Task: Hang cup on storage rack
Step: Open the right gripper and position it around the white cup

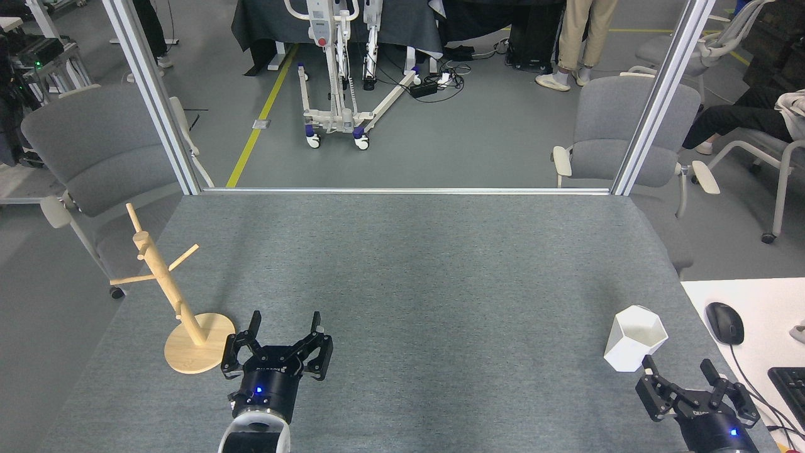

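The white faceted cup (634, 338) stands upright on the grey table near the right front, its hexagonal mouth facing up. My right gripper (678, 367) is open just in front of it and slightly to its right, with nothing between its fingers. Far to the left, the storage rack (165, 284), a light wooden mug tree on a round disc base, stands near the table's left edge. To the right of that base, my left gripper (284, 322) is open and holds nothing.
The grey felt table (402, 283) ends at a metal frame with two slanted posts. A white desk with a mouse (724, 323) and a keyboard (789, 380) adjoins the right side. Grey chairs, a wheeled lift and a person's legs are beyond the table.
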`<control>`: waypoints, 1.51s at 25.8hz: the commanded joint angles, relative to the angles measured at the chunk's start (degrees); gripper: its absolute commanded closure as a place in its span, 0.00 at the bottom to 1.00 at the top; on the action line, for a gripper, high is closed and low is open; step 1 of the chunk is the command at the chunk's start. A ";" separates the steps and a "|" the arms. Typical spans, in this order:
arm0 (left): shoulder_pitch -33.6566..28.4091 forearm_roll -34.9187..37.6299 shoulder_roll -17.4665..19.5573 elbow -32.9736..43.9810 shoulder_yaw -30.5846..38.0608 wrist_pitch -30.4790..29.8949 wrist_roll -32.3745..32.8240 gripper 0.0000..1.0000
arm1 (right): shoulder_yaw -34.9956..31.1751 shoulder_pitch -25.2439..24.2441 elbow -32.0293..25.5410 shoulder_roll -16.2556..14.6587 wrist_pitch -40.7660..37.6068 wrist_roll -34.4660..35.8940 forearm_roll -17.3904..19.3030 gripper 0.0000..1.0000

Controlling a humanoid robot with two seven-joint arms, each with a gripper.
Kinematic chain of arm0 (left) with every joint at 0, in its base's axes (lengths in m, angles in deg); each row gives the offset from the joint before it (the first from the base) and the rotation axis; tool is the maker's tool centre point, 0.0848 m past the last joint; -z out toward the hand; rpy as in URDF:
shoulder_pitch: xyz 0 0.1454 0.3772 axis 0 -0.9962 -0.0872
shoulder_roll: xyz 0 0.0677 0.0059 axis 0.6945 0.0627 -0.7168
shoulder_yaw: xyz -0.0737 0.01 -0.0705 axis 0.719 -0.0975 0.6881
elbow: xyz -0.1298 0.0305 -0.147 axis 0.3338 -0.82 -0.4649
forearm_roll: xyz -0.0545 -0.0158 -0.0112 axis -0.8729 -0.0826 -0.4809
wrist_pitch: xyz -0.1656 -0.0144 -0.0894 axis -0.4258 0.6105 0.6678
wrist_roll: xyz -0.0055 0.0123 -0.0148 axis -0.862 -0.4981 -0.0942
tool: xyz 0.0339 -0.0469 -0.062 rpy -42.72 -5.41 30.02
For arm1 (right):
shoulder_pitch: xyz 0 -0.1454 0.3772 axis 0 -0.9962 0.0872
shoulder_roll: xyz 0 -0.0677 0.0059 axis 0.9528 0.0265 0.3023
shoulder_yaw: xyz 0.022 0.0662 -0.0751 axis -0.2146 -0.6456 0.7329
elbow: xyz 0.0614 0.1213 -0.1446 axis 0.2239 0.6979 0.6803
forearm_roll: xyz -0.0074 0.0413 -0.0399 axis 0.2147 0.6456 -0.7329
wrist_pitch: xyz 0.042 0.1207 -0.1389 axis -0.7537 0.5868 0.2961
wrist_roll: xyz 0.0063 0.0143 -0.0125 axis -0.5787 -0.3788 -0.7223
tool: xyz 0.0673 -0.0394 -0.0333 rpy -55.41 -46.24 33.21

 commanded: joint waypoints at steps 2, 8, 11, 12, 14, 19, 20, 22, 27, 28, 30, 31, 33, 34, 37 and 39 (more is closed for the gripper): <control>0.00 -0.02 0.00 0.00 0.00 -0.01 0.01 0.01 | 1.02 1.85 1.62 0.12 0.05 -0.13 -1.93 0.00; 0.00 -0.02 0.00 0.00 0.00 -0.10 0.01 0.00 | 1.11 3.08 4.00 0.21 0.14 -0.13 -3.25 0.00; 0.00 -0.02 0.00 0.00 0.00 -0.10 0.01 0.00 | 1.19 3.52 4.17 0.21 0.14 -0.13 -3.34 0.00; 0.00 -0.02 0.00 0.00 0.00 -0.10 0.01 0.01 | 1.19 3.52 4.26 0.21 0.14 -0.13 -3.34 0.00; 0.00 -0.02 0.00 -0.09 0.00 -0.10 0.01 0.01 | 1.63 3.61 4.26 0.21 0.14 -0.13 -3.34 0.00; 0.00 -0.02 0.00 -0.09 0.00 -0.10 0.01 0.00 | 1.90 4.05 4.61 0.03 0.31 -0.05 -3.25 0.00; 0.00 -0.02 0.00 -0.09 0.00 -0.10 0.01 0.00 | 1.90 4.05 5.14 0.12 0.66 -0.05 -3.34 0.00; 0.00 -0.02 0.00 -0.09 0.00 -0.19 0.01 0.00 | 2.07 4.84 5.49 0.03 1.45 -0.05 -3.34 0.00; -0.09 -0.02 0.00 -0.44 0.00 -0.10 0.01 0.01 | 2.69 5.19 5.84 -0.06 1.81 -0.05 -3.16 0.00; 0.00 -0.02 0.00 -0.79 0.00 -0.10 0.01 0.00 | 2.69 5.28 6.19 -0.06 1.89 -0.05 -3.25 0.00; 0.09 -0.02 0.00 -1.14 0.00 -0.10 0.01 0.01 | 2.69 5.98 6.72 -0.06 2.33 -0.05 -3.25 0.00; 0.09 -0.02 0.00 -1.23 0.00 -0.10 0.01 0.00 | 2.78 6.16 6.81 -0.06 2.60 -0.05 -3.25 0.00; 0.09 -0.02 0.00 -1.23 0.00 -0.10 0.01 0.01 | 2.78 6.25 6.81 -0.14 2.68 -0.05 -3.25 0.00; 0.09 -0.02 -0.09 -1.32 0.00 -0.10 0.01 0.00 | 2.78 6.16 6.81 -0.14 2.68 -0.05 -3.25 0.00; 0.09 -0.02 -0.09 -1.93 0.00 -0.10 0.01 0.01 | 2.78 6.16 6.81 -0.06 2.68 -0.05 -3.34 0.00; 0.09 -0.02 -0.09 -2.11 0.00 -0.10 0.01 0.01 | 2.78 6.25 6.99 -0.06 2.77 -0.05 -3.34 0.00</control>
